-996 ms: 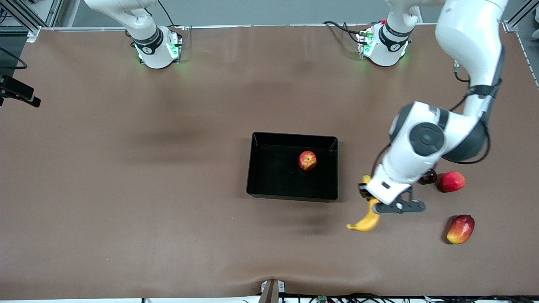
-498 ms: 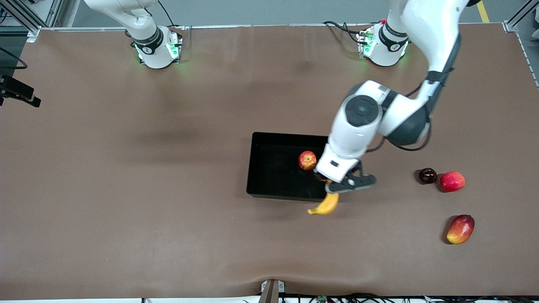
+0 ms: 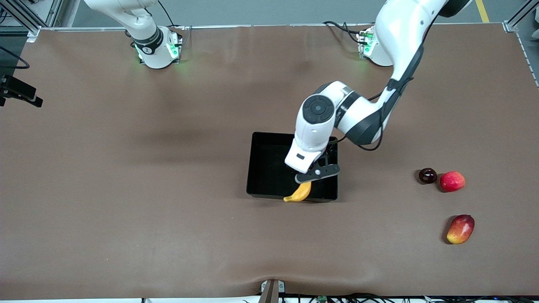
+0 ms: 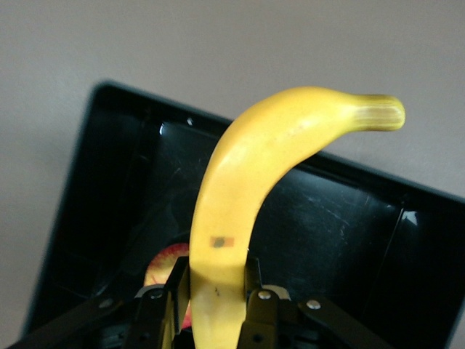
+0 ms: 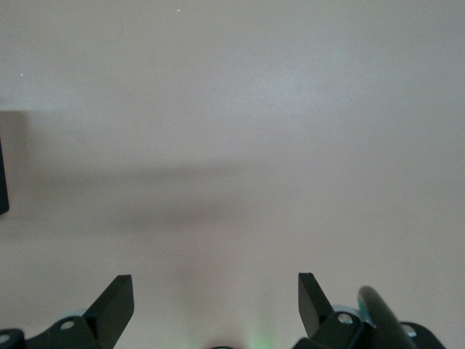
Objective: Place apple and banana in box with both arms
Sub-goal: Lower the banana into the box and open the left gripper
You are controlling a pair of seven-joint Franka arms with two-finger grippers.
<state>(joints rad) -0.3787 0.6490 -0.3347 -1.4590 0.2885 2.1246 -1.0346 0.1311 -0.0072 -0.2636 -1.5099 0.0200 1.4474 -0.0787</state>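
Observation:
My left gripper (image 3: 310, 178) is shut on the yellow banana (image 3: 299, 192) and holds it over the black box (image 3: 253, 168), above the wall nearest the front camera. In the left wrist view the fingers (image 4: 178, 280) clamp the banana (image 4: 247, 182), which curves up in front of the box (image 4: 109, 182). A red and yellow part of the apple (image 4: 163, 263) shows in the box beside the fingers. In the front view my left wrist hides the apple. My right gripper (image 5: 216, 298) is open and empty over bare table. The right arm waits near its base.
A dark round fruit (image 3: 428, 175), a smooth red-pink round fruit (image 3: 452, 181) and a red-yellow mango (image 3: 460, 229) lie toward the left arm's end of the table. A black device (image 3: 19, 91) sits at the right arm's end.
My left arm has carried the banana from beside the loose fruits toward the right arm's end until it hangs over the box. Its wrist now covers the apple.

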